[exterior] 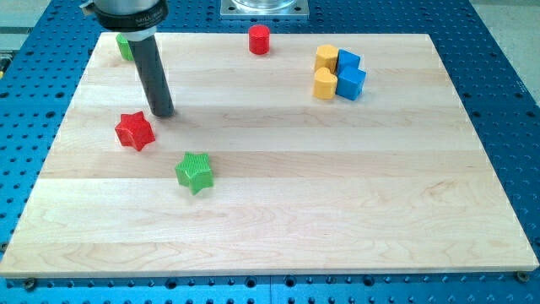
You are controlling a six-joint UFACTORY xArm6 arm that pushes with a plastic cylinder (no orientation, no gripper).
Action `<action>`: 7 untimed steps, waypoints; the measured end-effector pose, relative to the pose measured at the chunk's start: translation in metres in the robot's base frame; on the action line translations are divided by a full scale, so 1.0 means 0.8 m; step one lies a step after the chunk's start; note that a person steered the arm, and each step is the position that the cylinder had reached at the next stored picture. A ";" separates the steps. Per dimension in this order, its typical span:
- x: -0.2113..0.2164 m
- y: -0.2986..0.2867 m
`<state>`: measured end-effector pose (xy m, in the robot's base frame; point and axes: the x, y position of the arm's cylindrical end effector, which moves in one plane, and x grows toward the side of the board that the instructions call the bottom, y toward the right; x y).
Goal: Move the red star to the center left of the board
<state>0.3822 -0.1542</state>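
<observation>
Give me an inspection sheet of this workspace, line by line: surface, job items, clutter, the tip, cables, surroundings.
Surface: pale wooden board, lying flat.
Job's things: red star at the view's left, a little above mid-height.
Clutter: green star below and right of the red star; red cylinder at the top edge; two yellow blocks and two blue blocks clustered at the upper right; a green block partly hidden behind the rod.
Pincer: none fitted; my tip sits just above and right of the red star, contact not discernible.
Cables: nothing seen.
Surroundings: blue perforated table; metal base at the top.
</observation>
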 end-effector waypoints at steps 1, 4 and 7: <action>0.042 0.000; 0.072 -0.024; 0.043 -0.034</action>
<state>0.4169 -0.1816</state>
